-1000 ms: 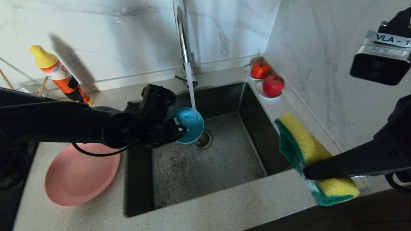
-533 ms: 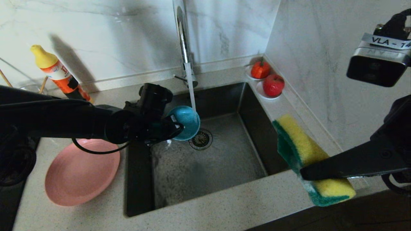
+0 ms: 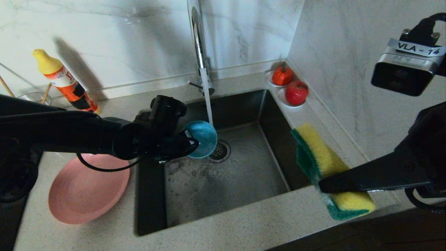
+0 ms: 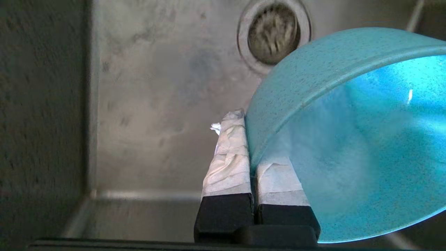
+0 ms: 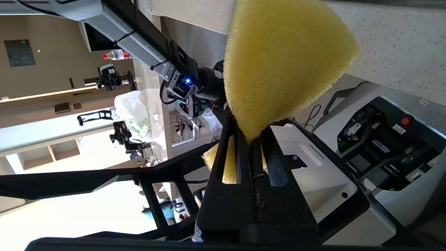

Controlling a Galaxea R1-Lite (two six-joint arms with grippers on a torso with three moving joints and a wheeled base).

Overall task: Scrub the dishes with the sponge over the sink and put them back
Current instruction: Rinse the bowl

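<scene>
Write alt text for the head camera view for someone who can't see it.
The left gripper holds a teal-blue bowl by its rim under the tap's running water, over the steel sink. The right gripper holds a yellow and green sponge at the sink's right edge; a pink plate lies on the counter.

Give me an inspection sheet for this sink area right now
Surface: speckled counter around the sink; tap running.
Job's things: blue bowl tilted under the stream; pink plate on the counter; chopsticks in a glass.
Clutter: soap bottle; two red fruits on saucers.
Grippers: left gripper shut on the bowl's rim; right gripper shut on the sponge, beside the sink.
Cables: black cable looped under left arm.
Surroundings: marble walls.
</scene>
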